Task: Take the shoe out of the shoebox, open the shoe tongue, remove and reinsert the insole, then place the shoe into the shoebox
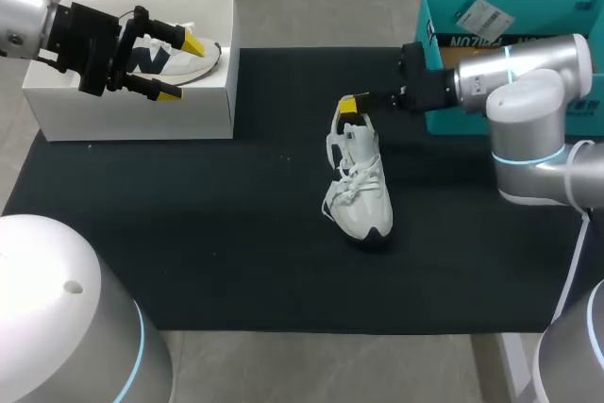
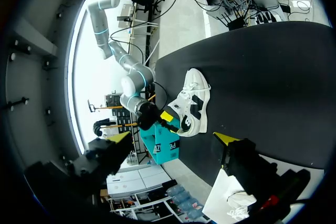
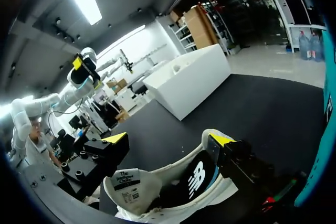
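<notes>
Sitting in shoebox point(image 1: 132, 112): one shoe point(image 1: 209, 61).

My right gripper point(image 1: 351, 106) is sitting at the shoe point(image 1: 360, 197)'s heel; my left gripper point(image 1: 181, 68) is hovering, fingers point(image 1: 192, 41) spread, over the shoebox point(image 1: 132, 112).

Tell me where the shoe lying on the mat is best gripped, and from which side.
Probably the heel collar, pinched from the far, heel end where the right gripper hangs open. The shoe sits on its sole with its mouth facing up, so that rim is an exposed, thin edge suited to a pinch.
</notes>
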`<state>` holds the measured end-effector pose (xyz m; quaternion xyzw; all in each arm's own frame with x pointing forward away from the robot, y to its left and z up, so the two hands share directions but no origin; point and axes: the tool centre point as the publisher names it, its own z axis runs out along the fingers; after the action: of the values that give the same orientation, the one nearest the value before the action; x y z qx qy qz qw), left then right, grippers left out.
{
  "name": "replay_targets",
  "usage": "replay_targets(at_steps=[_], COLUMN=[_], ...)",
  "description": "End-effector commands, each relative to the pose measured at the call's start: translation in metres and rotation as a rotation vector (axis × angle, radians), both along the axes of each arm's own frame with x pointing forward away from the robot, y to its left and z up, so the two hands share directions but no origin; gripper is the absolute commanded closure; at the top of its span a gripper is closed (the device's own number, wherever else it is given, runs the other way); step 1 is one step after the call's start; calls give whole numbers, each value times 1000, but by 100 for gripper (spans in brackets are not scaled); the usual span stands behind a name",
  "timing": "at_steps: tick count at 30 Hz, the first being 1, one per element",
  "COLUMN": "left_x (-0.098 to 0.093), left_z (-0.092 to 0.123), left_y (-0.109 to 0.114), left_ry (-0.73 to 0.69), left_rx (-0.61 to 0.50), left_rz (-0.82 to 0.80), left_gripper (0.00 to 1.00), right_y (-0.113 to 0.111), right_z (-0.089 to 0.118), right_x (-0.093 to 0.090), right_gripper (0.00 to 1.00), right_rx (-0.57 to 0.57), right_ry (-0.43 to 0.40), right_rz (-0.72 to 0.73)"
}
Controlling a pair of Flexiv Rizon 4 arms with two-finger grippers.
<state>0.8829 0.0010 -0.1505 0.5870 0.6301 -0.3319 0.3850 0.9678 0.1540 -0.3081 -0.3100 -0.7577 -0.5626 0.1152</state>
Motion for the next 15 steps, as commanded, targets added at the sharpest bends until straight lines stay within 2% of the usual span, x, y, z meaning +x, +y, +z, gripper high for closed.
replay_targets(at_steps=[1,7,9,10,11,12,15], left_x=[1,1,1,1,1,1,1], left_z=[0,0,0,0,0,0,0], left_y=[0,0,0,0,0,0,0], left_ry=[1,1,1,1,1,1,1], left_rx=[4,4,4,4,4,4,4], left_rz=[-2,-2,-2,-2,-2,-2,-2], left_gripper=[0,0,0,0,0,0,0], right_y=[-1,-11,-15,-18,-21,-24,-31], right_z=[8,28,34,36,40,42,52], right_x=[-3,-6,-10,-12,-14,-16,-19], right_gripper=[0,0,60,75,96,100,100], right_rx=[-9,-68,-104,-128,-161,-191,-256], right_ry=[-27,7,40,54,66,86,139], right_rz=[-14,-79,-103,-110,-122,-137,-204])
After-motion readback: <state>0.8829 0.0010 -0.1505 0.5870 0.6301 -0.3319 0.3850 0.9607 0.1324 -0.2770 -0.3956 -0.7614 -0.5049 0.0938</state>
